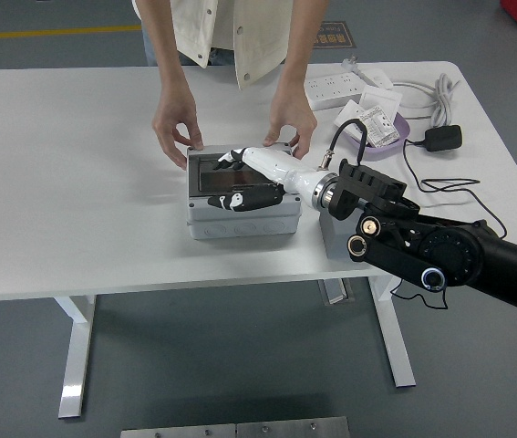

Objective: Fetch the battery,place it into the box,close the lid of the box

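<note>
Below the white tabletop (76,228) lies grey floor with a metal plate at the picture's bottom edge. On the tabletop the grey box (242,205) has its dark lid (236,173) lying flat, the right hand (251,178) resting on it with fingers (240,199) extended and holding nothing; the battery cannot be seen. Beyond, a person's hands (177,123) touch the box's far corners, with a power strip (336,88) and a yellow floor line behind.
</note>
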Available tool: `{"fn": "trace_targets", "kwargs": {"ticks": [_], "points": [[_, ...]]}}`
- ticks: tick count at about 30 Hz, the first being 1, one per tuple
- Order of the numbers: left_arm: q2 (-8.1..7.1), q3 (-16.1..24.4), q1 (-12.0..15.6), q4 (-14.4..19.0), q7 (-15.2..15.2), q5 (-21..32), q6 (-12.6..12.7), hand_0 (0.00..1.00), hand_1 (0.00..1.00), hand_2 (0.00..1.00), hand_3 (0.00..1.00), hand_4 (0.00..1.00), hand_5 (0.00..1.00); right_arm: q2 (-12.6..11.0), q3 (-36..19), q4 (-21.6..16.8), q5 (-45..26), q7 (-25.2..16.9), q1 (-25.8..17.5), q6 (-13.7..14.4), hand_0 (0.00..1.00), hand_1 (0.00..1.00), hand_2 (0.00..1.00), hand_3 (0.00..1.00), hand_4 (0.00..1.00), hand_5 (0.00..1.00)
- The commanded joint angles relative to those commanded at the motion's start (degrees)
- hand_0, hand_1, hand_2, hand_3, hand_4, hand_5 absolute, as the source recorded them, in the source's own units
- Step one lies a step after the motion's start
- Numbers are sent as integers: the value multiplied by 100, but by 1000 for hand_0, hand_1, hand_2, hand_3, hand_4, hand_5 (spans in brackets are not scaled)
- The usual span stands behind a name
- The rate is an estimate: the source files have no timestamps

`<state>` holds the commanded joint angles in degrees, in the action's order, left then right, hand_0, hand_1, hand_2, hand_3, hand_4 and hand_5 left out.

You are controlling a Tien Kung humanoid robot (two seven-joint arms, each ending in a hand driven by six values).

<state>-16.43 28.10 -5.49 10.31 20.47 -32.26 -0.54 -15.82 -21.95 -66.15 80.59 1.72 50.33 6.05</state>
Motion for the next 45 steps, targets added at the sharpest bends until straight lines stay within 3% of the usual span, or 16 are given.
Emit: {"fn": "trace_targets", "kwargs": {"ticks": [6,10,11,16,17,20,21,23,27,33,35,45], "points": [[46,-66,29,0,-12,98,4,573,587,504,555,523,2,-374,-1055,-781,640,13,-754,-251,876,792,817,807,845,657],[60,-132,73,0,-23,185,7,573,587,504,555,523,2,-619,-1787,-1341,810,-126,-1286,-200,876,792,817,807,845,657],[61,-151,88,0,-28,211,9,573,587,504,555,523,2,-679,-1995,-1495,789,-209,-1443,-119,830,750,767,762,844,655],[51,-241,153,0,-50,320,17,573,587,504,555,523,2,-778,-2959,-2045,343,-748,-2176,440,830,750,767,762,844,655],[50,-256,162,0,-53,337,18,573,587,504,555,523,2,-771,-3144,-2066,201,-866,-2312,561,725,651,689,691,844,650],[46,-310,186,0,-65,396,21,573,587,504,555,523,2,-698,-3708,-1861,-436,-1285,-2744,953,725,651,689,691,844,650],[44,-329,190,0,-69,412,22,573,587,504,555,523,2,-635,-3885,-1720,-676,-1430,-2892,969,725,651,689,691,844,650],[43,-352,193,0,-73,431,22,573,587,504,555,523,2,-544,-4148,-1515,-1089,-1585,-3100,871,698,614,646,664,843,652],[51,-401,200,0,-81,470,24,573,587,504,555,523,2,-362,-4659,-1161,-2002,-1374,-3315,386,698,614,646,664,843,652],[46,-421,204,0,-89,488,20,573,587,504,555,523,2,-381,-4985,-1152,-2988,-1038,-3334,-174,693,607,630,660,841,650],[51,-440,210,0,-95,515,21,573,587,504,555,523,2,-399,-5067,-1208,-3138,-999,-3345,-233,729,642,657,711,845,647],[145,-561,267,0,-124,696,31,573,587,504,555,523,2,-464,-5277,-1388,-3272,-917,-3384,-269,760,679,684,728,855,668]]}}
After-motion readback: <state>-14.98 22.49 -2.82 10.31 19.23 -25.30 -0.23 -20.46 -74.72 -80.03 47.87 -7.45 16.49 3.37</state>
